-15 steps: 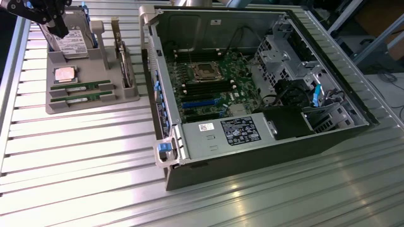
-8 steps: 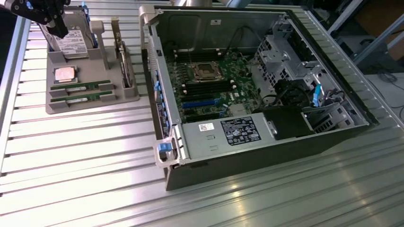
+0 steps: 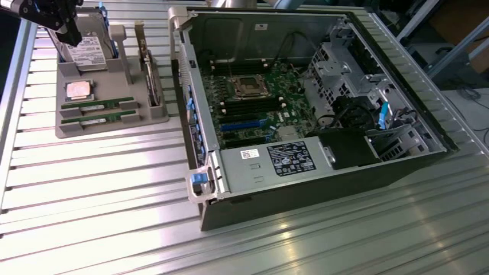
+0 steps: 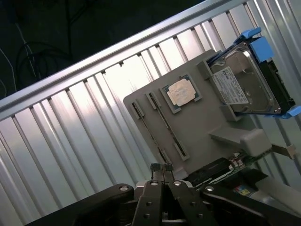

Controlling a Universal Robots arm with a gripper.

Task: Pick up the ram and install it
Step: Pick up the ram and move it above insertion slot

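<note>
Over the far corner of the grey parts tray (image 3: 114, 129), at the exterior view's upper left, hangs the claw (image 3: 73, 40), its jaws pressed together with nothing between them (the wrist view shows the fingertips (image 4: 161, 167) meeting, no board in them). It sits above the upright hard drive (image 3: 84, 54) in its blue carrier, not above the memory.

Two candidates for the task stand on edge in slotted holders at the tray's near end: one ram stick (image 3: 95, 105) just beside the square silver processor (image 3: 79, 90), and a second ram stick (image 3: 95, 118) parallel to it, nearer the tray's edge. Neither is touched. A larger expansion card (image 3: 150, 71) stands on edge along the tray's side toward the open computer case (image 3: 306, 189), which rests on the ribbed metal desk (image 3: 114, 189) with its motherboard (image 3: 264, 123) exposed and the dark memory slots (image 3: 252, 106) bare below the processor socket.

By my reading the pick-up step is barely begun: the approach, with the stick not yet reached. A grasp would call for the jaws to part, for the claw to come across the tray past the processor, and for the fingers to line up across the stick's narrow width so they close on its flat faces rather than on the holders.
</note>
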